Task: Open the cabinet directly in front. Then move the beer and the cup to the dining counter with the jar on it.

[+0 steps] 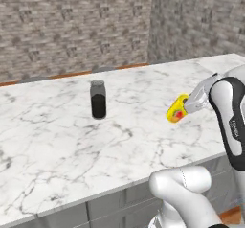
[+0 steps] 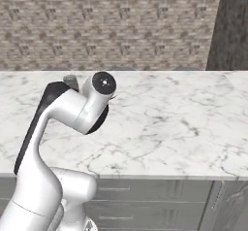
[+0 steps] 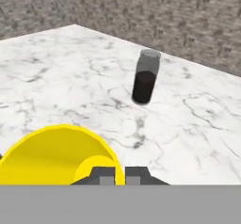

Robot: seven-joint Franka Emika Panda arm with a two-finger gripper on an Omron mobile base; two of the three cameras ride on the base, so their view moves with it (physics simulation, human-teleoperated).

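The yellow cup [image 1: 176,110] with its red mark hangs tilted a little above the white marble dining counter [image 1: 57,141], right of the middle. My gripper [image 1: 185,106] is shut on its rim. In the hand view the cup [image 3: 52,155] lies at the lower left, and the fingertips [image 3: 106,176] pinch its wall with the gripper [image 3: 120,176] shut. The jar [image 1: 98,99], black with a grey top, stands upright on the counter to the left of the cup, apart from it; the hand view has the jar [image 3: 145,79] further ahead. The beer and the cabinet are out of view.
A brick wall [image 1: 72,26] runs behind the counter and turns a corner at the back right. Grey drawers [image 2: 145,191] sit under the counter's front edge. A dark tall panel [image 2: 232,26] stands at the far right. In the right base view my own arm [image 2: 72,108] hides most of the jar [image 2: 71,81].
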